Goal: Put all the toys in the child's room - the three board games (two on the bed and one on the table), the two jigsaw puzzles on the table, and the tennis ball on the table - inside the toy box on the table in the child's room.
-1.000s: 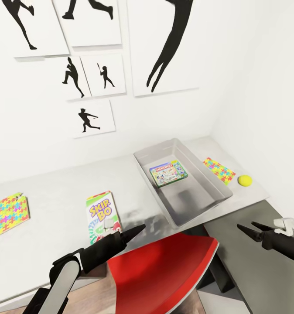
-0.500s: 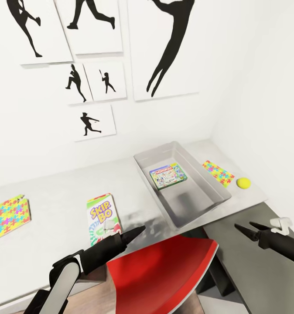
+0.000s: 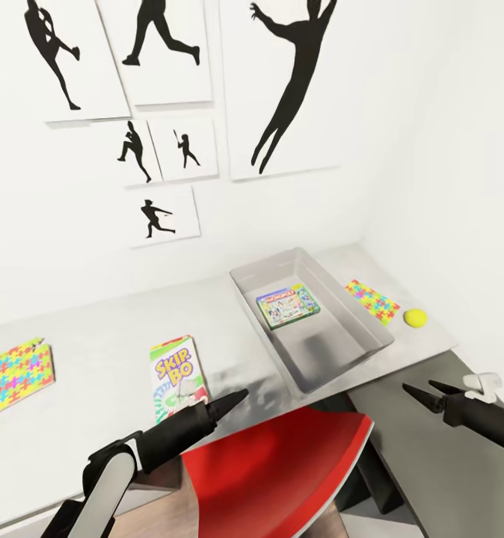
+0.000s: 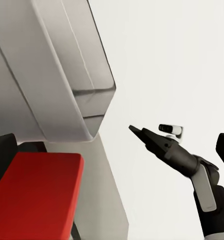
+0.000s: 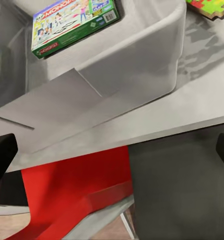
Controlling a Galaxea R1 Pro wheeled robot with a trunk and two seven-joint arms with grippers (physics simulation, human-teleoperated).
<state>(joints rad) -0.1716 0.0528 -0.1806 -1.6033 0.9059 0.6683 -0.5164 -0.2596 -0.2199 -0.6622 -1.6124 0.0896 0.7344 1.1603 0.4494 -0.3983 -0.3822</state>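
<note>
Head view has the shallow grey toy box (image 3: 372,329) on the pale grey table (image 3: 95,336), 1 green-edged board game (image 3: 287,305) inside. Skip-Bo box (image 3: 176,377), 2 jigsaw squares (image 3: 18,375) (image 3: 372,301) and yellow-green tennis ball (image 3: 415,317) sit outside. Left gripper (image 3: 233,400) open, right gripper (image 3: 425,392) parted, both empty.

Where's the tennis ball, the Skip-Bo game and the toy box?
tennis ball (image 3: 415,317), head view, middle of the ball.
Skip-Bo game (image 3: 176,371), head view, on its yellow title print.
toy box (image 3: 323,349), head view, bare grey floor inside.
</note>
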